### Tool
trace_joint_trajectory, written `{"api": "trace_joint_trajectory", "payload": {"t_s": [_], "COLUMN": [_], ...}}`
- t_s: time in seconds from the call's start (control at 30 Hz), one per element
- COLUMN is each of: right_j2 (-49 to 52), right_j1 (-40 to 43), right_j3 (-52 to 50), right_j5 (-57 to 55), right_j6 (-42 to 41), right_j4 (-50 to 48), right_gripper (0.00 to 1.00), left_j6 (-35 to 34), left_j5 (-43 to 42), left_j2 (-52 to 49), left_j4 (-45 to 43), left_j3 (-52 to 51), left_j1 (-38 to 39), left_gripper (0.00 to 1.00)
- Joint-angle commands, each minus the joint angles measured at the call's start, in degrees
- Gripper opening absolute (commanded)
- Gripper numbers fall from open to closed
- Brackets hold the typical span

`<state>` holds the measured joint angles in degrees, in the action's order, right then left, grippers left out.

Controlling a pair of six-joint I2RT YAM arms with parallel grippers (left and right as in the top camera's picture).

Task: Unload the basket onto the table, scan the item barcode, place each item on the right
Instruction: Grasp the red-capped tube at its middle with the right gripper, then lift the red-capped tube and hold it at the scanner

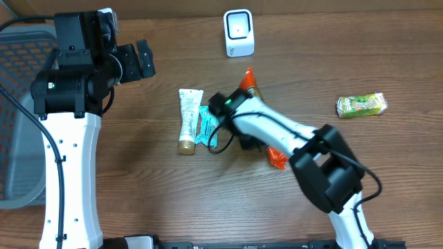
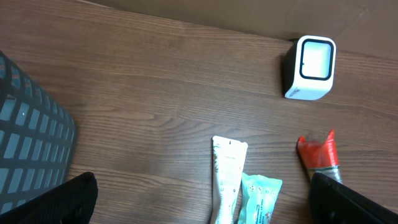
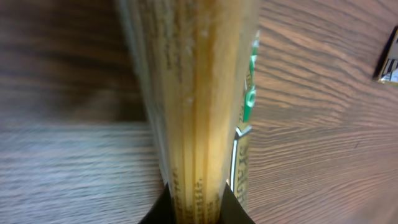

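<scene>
Spaghetti packet (image 3: 193, 93), just in front of the scanner (image 1: 239, 32), lies at the fingertips of the barely open right gripper (image 1: 235, 114) and should be lifted barcode-first toward the scanner; left gripper (image 1: 138, 61) is spread wide, empty.

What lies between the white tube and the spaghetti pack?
A small teal packet, right beside the white tube and short of the spaghetti pack. The overhead view shows it best; the left wrist view shows it too.

Overhead: right arm (image 1: 277, 124) covers most of the pasta pack (image 1: 248, 77), only orange ends show. Right wrist: pack blurred, cut off at top; right hand (image 3: 196, 210) just dark tips at bottom edge. Left wrist: tube (image 2: 227, 180), teal sachet (image 2: 260, 196) cropped at bottom.
</scene>
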<state>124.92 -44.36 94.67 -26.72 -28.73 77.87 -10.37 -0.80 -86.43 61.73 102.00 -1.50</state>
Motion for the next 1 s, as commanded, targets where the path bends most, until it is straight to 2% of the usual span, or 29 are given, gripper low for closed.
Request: {"api": "trace_joint_trajectory", "payload": {"t_s": [0.0,0.07,0.17,0.27,0.4,0.5,0.57,0.67,0.8,0.97], "right_j2": [0.3,0.3,0.2,-0.1,-2.8,-4.6,-4.7,-4.3,-4.3,-4.3], "right_j1": [-5.0,-8.3,-11.4,-11.0,-5.5,0.1,4.7,11.6,18.0,19.7], "right_j3": [0.6,0.7,0.8,3.5,9.3,11.2,11.1,9.0,6.4,3.6], "right_j5": [-2.4,-1.0,5.3,8.4,8.4,9.2,13.0,25.6,38.5,44.4], "right_j6": [-1.3,-1.2,2.1,3.5,5.2,9.5,15.5,25.1,31.8,34.8], "right_j4": [-0.4,-0.5,-1.5,0.0,2.4,1.4,-1.1,-5.6,-7.6,-9.9], "right_gripper": [0.23,0.40,0.43,0.48,0.54,0.75,0.84,0.86,0.88,0.89], "left_j6": [0.1,0.1,0.1,0.1,0.1,0.1,0.1,0.1,0.1,0.1], "left_j5": [0.4,0.4,0.3,0.4,0.4,0.3,0.4,0.3,0.4,0.4], "left_j2": [-0.5,-0.5,-0.5,-0.5,-0.5,-0.5,-0.5,-0.5,-0.5,-0.5], "left_j4": [-0.2,-0.2,-0.2,-0.2,-0.2,-0.2,-0.2,-0.2,-0.2,-0.2], "left_j3": [0.3,0.3,0.3,0.3,0.3,0.3,0.3,0.3,0.3,0.3], "left_j1": [0.1,0.1,0.1,0.1,0.1,0.1,0.1,0.0,0.0,0.0], "left_gripper": [1.00,0.99,1.00,1.00,1.00,0.99,1.00,1.00,1.00,1.00]}}
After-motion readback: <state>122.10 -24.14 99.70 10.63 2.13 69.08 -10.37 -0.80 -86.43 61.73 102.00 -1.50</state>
